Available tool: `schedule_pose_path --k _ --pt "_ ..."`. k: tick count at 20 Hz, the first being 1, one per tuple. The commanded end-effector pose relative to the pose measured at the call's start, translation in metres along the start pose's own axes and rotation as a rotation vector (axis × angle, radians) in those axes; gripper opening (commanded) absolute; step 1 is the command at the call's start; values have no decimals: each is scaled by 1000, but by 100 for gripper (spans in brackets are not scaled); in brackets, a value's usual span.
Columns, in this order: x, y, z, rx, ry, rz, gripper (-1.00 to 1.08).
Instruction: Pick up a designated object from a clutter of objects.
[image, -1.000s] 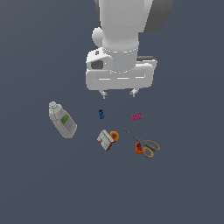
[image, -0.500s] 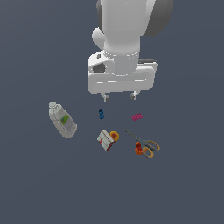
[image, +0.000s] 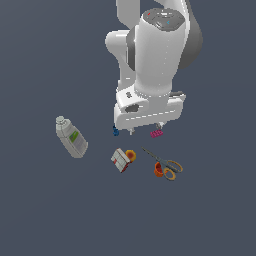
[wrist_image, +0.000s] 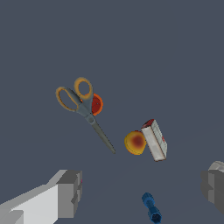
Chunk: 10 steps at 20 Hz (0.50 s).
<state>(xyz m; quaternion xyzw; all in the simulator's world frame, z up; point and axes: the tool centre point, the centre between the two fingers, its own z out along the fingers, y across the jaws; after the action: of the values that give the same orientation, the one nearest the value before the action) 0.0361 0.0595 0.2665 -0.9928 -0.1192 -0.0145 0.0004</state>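
scissors (wrist_image: 81, 104): thin grey blades closed to one point, two orange-yellow ring handles. they lie flat on the dark floor, also seen from outside (image: 164, 163).
where the scissors are: on the exterior view's right of the little pile, with the blade tip pointing back toward the robot and the rings pointing away.
claw (image: 145, 129): it hangs above the floor with nothing in it. the two fingers (wrist_image: 68, 193) are spread wide apart.
scissors and claw: well apart, not touching. the scissors lie in front of the claw, not between the fingers.
small red cup (wrist_image: 96, 104): touching the scissors' rings, partly under one ring.
orange ball-like cup (wrist_image: 134, 142): just beside the blade tip, touching the red-white box (wrist_image: 155, 139).
blue piece (wrist_image: 152, 208): in the wrist view it sits between the two fingers, nearer to the claw than the scissors.
pink brick (image: 157, 133): right at the edge of the claw in the exterior view.
bottle (image: 71, 137): grey-white with a green label, lying down, well apart on the exterior view's left.
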Motion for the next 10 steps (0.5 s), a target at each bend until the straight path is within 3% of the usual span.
schedule_pose_path --k 1,10 --pt "8 -12 24 -3 -7 -65 100" --pt "27 -58 109 0 -23 -288 100"
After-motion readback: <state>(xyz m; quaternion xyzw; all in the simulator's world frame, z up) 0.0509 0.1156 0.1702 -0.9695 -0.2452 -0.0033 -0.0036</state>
